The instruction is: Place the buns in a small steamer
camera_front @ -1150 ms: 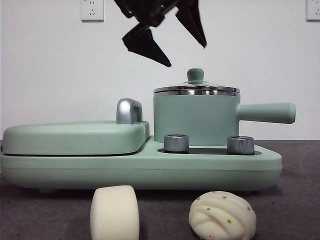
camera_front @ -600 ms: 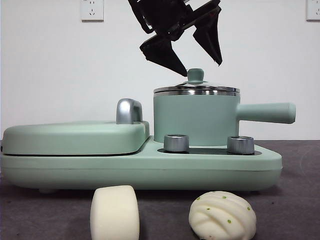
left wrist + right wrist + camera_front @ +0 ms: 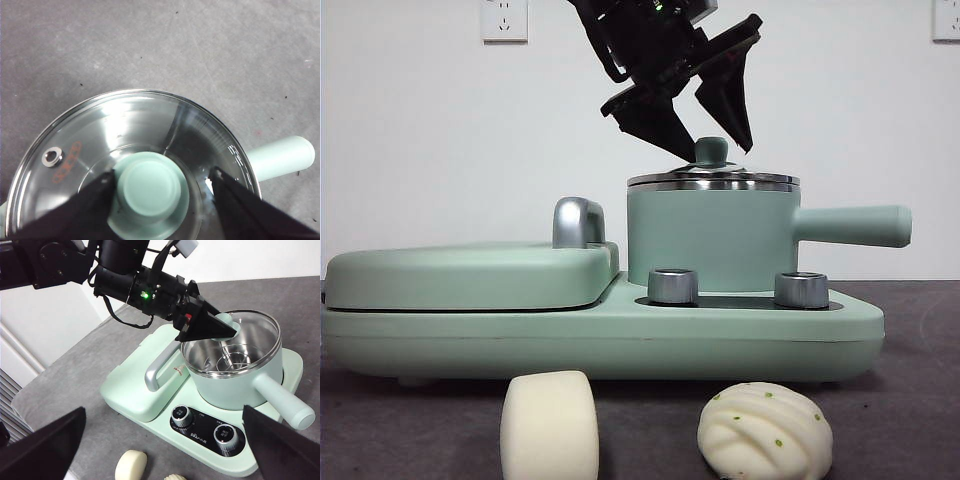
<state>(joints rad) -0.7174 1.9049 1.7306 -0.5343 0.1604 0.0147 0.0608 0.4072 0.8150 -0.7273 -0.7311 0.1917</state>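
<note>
A white wall (image 3: 420, 130) with a socket (image 3: 504, 19) at its 11 o'clock corner backs a dark grey table (image 3: 910, 400). On the table sits a mint-green cooker base (image 3: 600, 335). Its left half carries a flat griddle (image 3: 470, 275) with a chrome handle (image 3: 577, 222). Its right half carries the small steamer (image 3: 712, 238), a round pot with a steel rim, two metal dials (image 3: 673, 286) in front of it and a long straight handle (image 3: 850, 225) pointing to 3 o'clock.

In front of the base, at the near table edge, stand the buns: the plain smooth bun (image 3: 549, 425) at about 7 o'clock of the front view, and the pleated bun (image 3: 765, 430) with green flecks at about 5 o'clock. They sit apart from each other, and both are outside the pot.

The glass lid (image 3: 125, 150) is on the pot. The left gripper (image 3: 710, 155) comes down from 12 o'clock, and its jaws are closing, one on each side of the green knob (image 3: 151, 186). One jaw looks just against the knob's base; the other stands a little off it.

The right gripper (image 3: 165, 452) hangs high above the table's near side, jaws spread wide with nothing between them.
</note>
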